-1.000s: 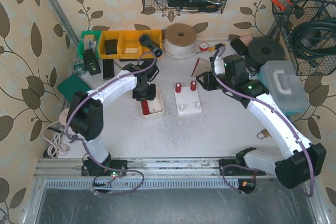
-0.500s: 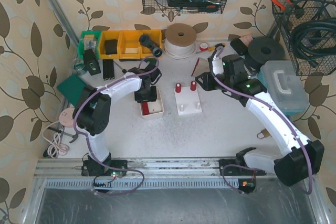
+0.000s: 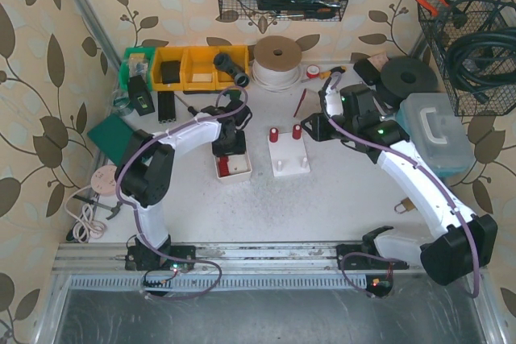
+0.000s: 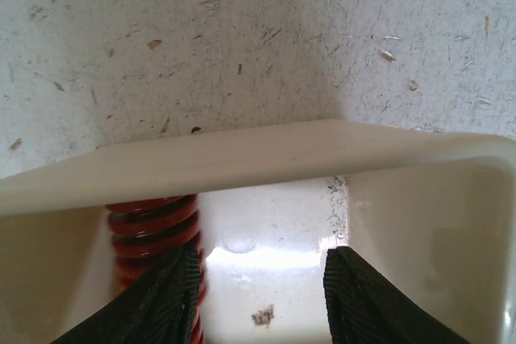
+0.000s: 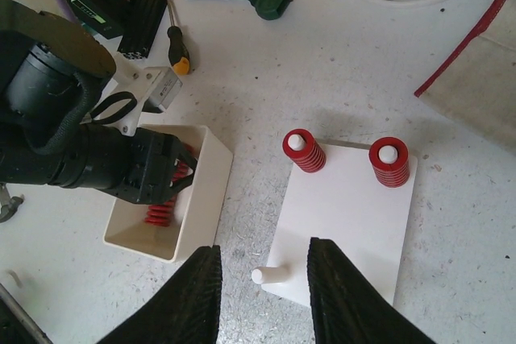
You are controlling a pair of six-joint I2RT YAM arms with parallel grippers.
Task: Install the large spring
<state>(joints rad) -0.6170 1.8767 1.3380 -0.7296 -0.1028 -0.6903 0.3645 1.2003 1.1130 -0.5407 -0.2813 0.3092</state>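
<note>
Now L gripper (image 4: 262, 257), R gripper (image 5: 264, 249) part-open, empty; spring (image 4: 153, 227) in tray (image 4: 258, 155), axis along L fingers (image 4: 165, 300).

The table (image 4: 242, 38) is a white, matt, gritty-looking surface, flecked with dark specks and fine scratches. The tray (image 4: 266, 155) is smooth cream plastic, and its floor is glossy enough to throw back a bright glare. The spring (image 4: 153, 219) in it is a red-coated coil with a soft sheen. The left gripper (image 4: 262, 257) has fingers (image 4: 363, 304) of black plastic, matt and faintly grainy. The base plate (image 5: 347, 207) looks smooth, white and matt, its pegs (image 5: 268, 275) likewise.
</note>
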